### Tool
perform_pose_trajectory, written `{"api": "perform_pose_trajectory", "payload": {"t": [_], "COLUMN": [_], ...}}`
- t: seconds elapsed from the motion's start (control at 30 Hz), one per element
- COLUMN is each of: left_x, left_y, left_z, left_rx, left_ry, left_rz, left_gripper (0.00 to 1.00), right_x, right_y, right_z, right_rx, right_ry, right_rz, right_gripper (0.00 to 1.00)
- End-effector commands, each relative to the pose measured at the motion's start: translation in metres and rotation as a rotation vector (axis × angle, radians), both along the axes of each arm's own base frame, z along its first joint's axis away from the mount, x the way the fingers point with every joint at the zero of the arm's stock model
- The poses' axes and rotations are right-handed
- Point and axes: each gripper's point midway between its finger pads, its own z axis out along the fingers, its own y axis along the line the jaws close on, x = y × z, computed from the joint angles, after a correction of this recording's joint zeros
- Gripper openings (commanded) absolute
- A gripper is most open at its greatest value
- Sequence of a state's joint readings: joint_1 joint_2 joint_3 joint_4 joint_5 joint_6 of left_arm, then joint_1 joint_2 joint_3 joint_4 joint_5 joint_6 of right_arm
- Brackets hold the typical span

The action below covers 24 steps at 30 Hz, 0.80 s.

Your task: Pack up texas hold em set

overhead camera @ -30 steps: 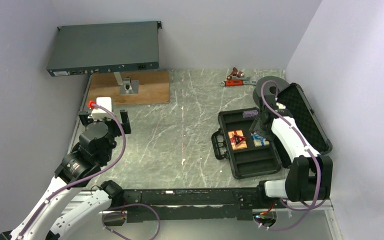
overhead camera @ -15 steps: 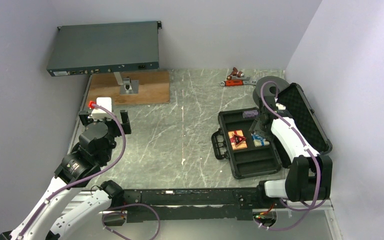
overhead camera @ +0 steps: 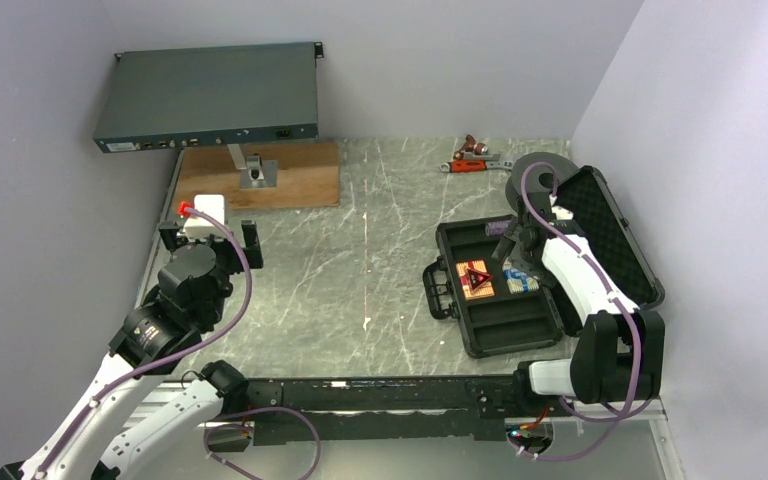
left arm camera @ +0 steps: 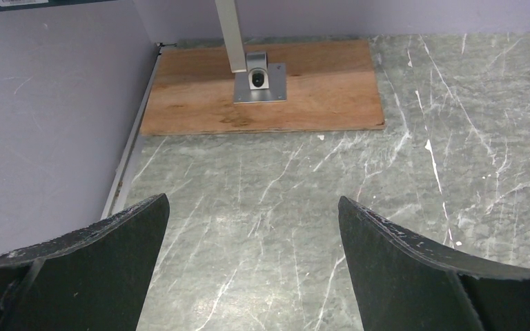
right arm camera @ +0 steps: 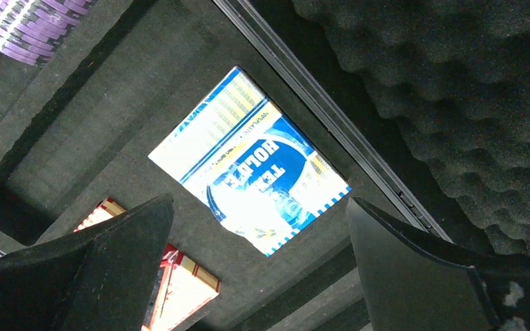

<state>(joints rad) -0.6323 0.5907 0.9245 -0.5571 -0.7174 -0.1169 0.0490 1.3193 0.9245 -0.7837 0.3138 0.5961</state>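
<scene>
The black case lies open at the right side of the surface, its handle facing the middle and its foam-lined lid tipped back toward the right wall. In the foam tray, the blue-white card box lies flat in its pocket near the hinge. The red card box sits in the next pocket toward the handle with the red triangle lying on top of it. The purple chip stack lies on its side in a slot at the tray's far end. The right hand hangs just above the blue-white card box with its jaws spread wide, one finger to each side of the box in the wrist view, and it grips nothing. Beyond the case's far corner is a black ring-shaped spool, and a red-handled tool lies near the back wall. At the left side, well apart from the case, the left hand is also spread wide and empty over bare stone. Ahead of it a wooden board carries a metal post, and a flat dark rack unit sits above the board.
</scene>
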Motion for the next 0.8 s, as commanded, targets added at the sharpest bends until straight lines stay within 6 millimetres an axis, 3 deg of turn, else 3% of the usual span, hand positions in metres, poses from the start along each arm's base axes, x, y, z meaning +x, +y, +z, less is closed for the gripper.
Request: {"api": "perform_pose_trajectory", "payload": {"t": [0.0, 0.1, 0.43, 0.77], "left_x": [0.002, 0.003, 0.004, 0.005], "left_y": [-0.004, -0.004, -0.008, -0.01], "left_z": [0.009, 0.008, 0.007, 0.006], "left_rx": [-0.022, -0.02, -0.014, -0.011], "left_ry": [-0.033, -0.032, -0.027, -0.025], "left_rz": [-0.015, -0.018, -0.033, -0.043], "left_gripper": [0.99, 0.99, 0.99, 0.99], "right_x": [0.009, 0.016, 0.038, 0.06], "right_y": [-0.003, 0.004, 0.058, 0.064], "right_z": [0.022, 0.037, 0.093, 0.163], "right_rx": [-0.012, 0.016, 0.08, 0.043], "right_ry": [-0.09, -0.151, -0.343, -0.53], "right_rz": [-0.009, 0.023, 0.28, 0.301], "right_gripper": [1.0, 1.0, 1.0, 1.0]}}
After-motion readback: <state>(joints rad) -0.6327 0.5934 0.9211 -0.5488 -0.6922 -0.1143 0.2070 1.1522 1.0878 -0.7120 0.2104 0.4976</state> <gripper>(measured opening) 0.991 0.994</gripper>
